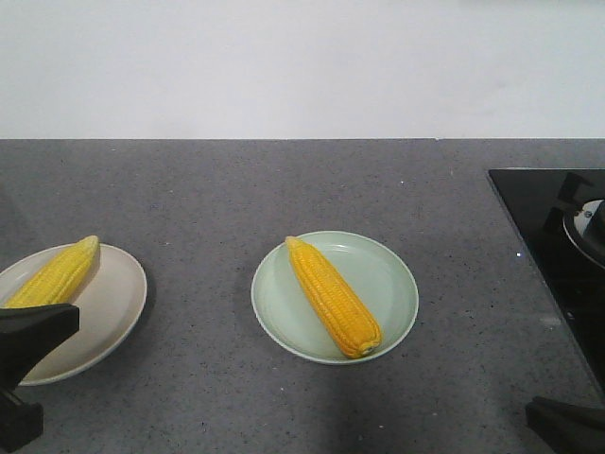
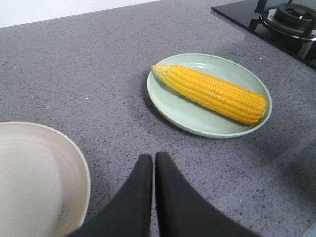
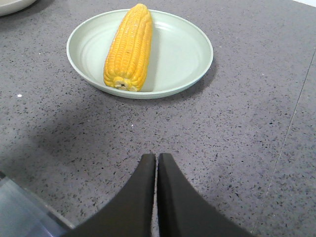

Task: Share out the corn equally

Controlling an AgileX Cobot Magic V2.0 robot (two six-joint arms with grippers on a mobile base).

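Observation:
One cob of corn point(image 1: 334, 295) lies diagonally on the pale green plate point(image 1: 392, 274) at the counter's middle, also seen as the corn point(image 2: 212, 92) on the green plate point(image 2: 192, 116) and the corn point(image 3: 129, 48) on its plate point(image 3: 182, 49). A second cob of corn point(image 1: 57, 275) rests on the cream plate point(image 1: 109, 312) at the left. My left gripper point(image 2: 153, 158) is shut and empty, above the counter between the two plates. My right gripper point(image 3: 156, 157) is shut and empty, in front of the green plate.
A black glass hob point(image 1: 558, 246) with a gas burner point(image 2: 291, 15) takes up the right side of the grey speckled counter point(image 1: 208, 199). A white wall point(image 1: 302, 66) runs behind it. The cream plate's rim point(image 2: 81, 173) lies just left of my left fingers.

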